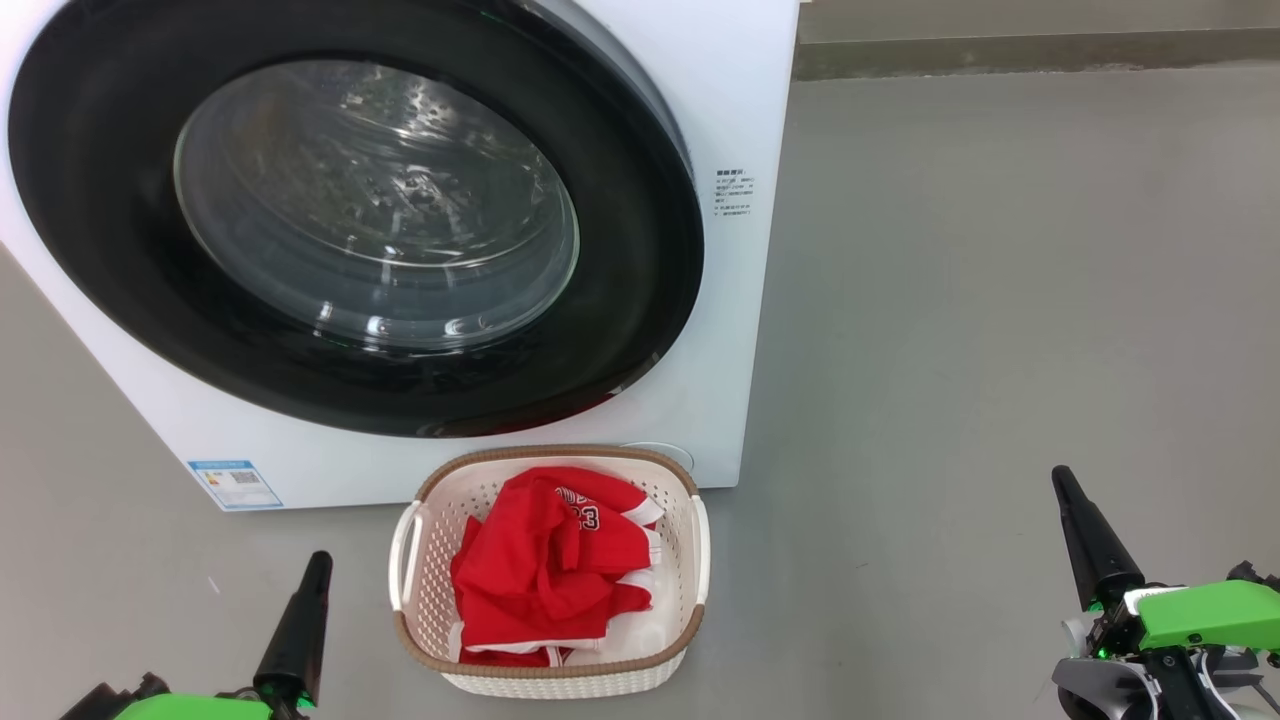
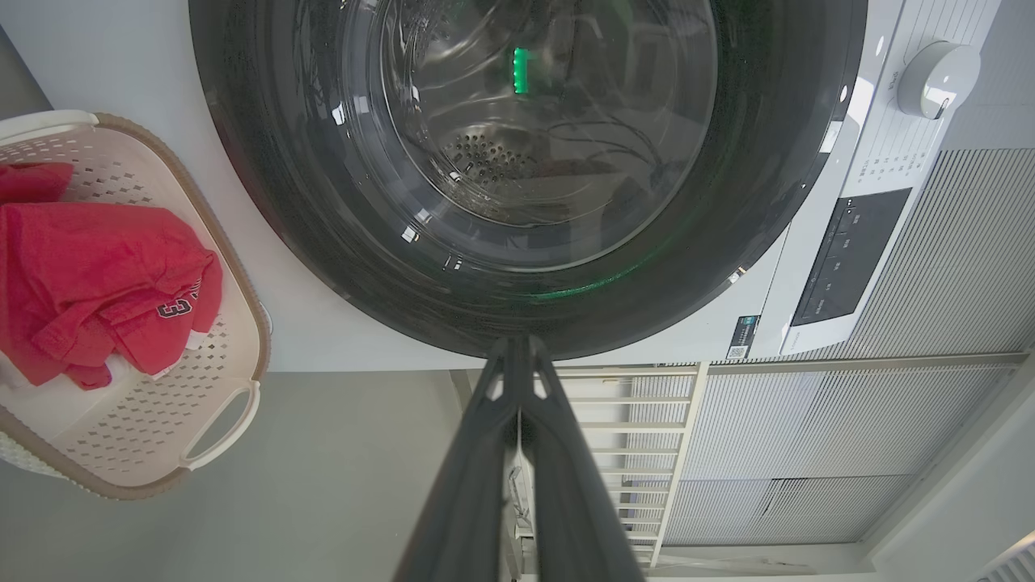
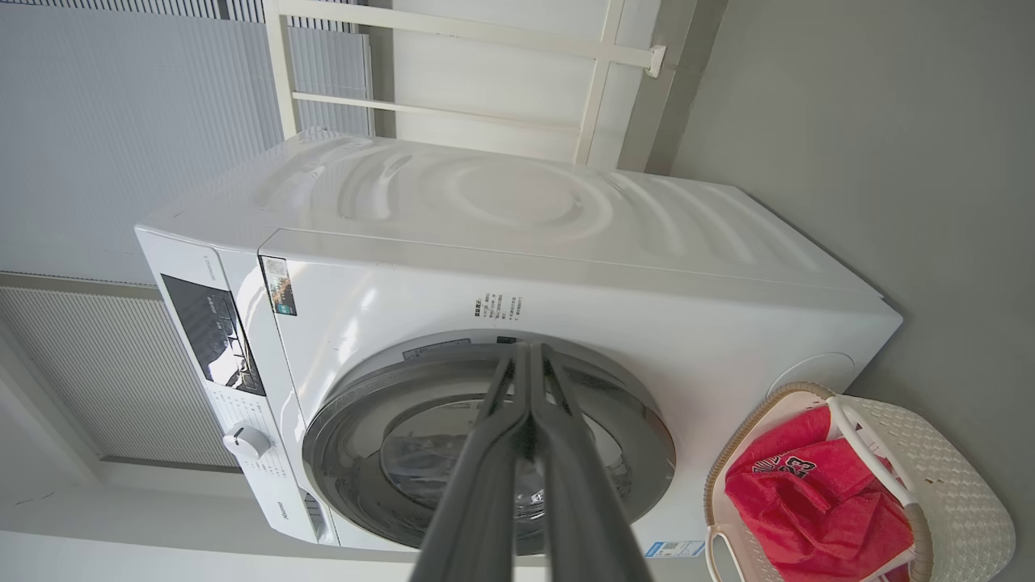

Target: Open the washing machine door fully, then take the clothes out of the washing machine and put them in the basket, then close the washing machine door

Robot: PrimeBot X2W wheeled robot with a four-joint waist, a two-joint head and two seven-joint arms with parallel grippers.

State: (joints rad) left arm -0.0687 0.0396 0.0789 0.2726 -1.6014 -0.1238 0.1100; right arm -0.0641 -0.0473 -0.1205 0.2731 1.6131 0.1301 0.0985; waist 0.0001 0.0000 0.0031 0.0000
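Both the left gripper and the right gripper stand pressed together, empty; the bright red jerseys lie in the cream perforated plastic basket, but the shut, black-rimmed round glass door may swing open if its latch did not catch.

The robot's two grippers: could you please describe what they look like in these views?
The left gripper and right gripper each have long, tapering black jaws mounted on a bright green housing. Beside the right one's housing sit black brackets, a pale grey shell and a small green light. The wrist views show narrow cut-outs near the jaw tips.
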